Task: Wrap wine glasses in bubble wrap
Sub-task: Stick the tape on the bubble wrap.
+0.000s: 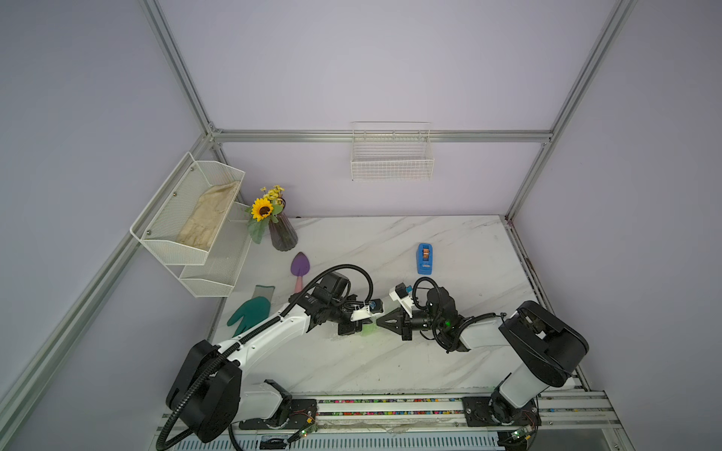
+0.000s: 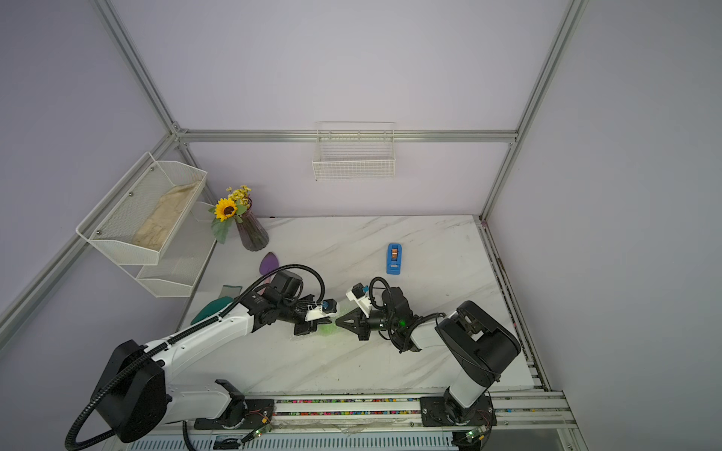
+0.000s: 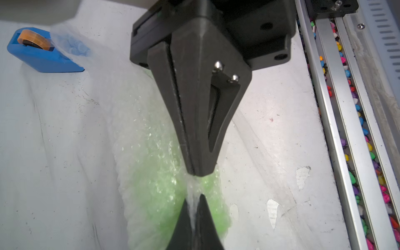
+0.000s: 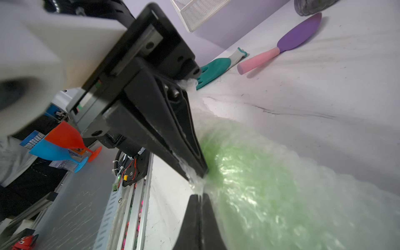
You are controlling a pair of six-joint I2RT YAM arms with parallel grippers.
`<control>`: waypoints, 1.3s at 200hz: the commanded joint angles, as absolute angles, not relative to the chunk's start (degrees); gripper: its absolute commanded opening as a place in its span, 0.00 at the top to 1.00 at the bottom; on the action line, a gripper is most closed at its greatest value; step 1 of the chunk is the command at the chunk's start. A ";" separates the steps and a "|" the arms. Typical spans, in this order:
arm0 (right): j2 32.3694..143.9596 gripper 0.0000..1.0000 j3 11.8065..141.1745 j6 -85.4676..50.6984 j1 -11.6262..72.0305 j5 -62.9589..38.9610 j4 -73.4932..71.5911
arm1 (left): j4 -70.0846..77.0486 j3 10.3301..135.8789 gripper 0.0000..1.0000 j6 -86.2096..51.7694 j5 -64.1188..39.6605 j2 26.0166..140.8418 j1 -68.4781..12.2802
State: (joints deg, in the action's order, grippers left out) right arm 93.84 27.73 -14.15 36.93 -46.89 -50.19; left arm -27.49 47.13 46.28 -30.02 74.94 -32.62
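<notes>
Now, with the left gripper and right gripper both clenched on one fold of bubble wrap, meeting from 9 and 3 o'clock at the covered green goblet near the middle of the table, pull gently so the film tightens without tearing.

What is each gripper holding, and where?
The left gripper and right gripper each pinch the bubble wrap by a bunched fold at the wrapped green goblet.
</notes>
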 commanded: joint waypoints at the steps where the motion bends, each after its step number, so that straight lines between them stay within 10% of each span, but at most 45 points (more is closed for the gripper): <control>1: 92.30 1.00 28.33 -9.74 37.00 -44.19 -53.83 | -27.78 45.75 0.94 47.35 -31.55 73.21 -32.26; 52: 92.29 1.00 29.54 -3.18 36.94 -38.50 -50.10 | -27.87 45.99 0.94 47.38 -31.73 73.67 -32.34; 145: 85.61 0.41 33.41 11.52 37.16 -25.48 -27.24 | -28.22 45.76 0.94 47.36 -30.45 72.78 -32.32; 166: 84.67 0.04 32.32 10.37 37.56 -22.34 -28.79 | -28.33 45.84 0.94 47.31 -30.43 72.89 -32.34; 260: 79.93 0.03 42.98 6.47 37.88 -14.54 -13.90 | -28.45 45.87 0.94 47.64 -30.41 72.91 -32.34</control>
State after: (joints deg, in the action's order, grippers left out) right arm 79.20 37.67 6.87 37.65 -15.79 -20.69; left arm -27.97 47.11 46.44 -29.80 74.32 -32.62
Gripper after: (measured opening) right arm 0.969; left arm 0.060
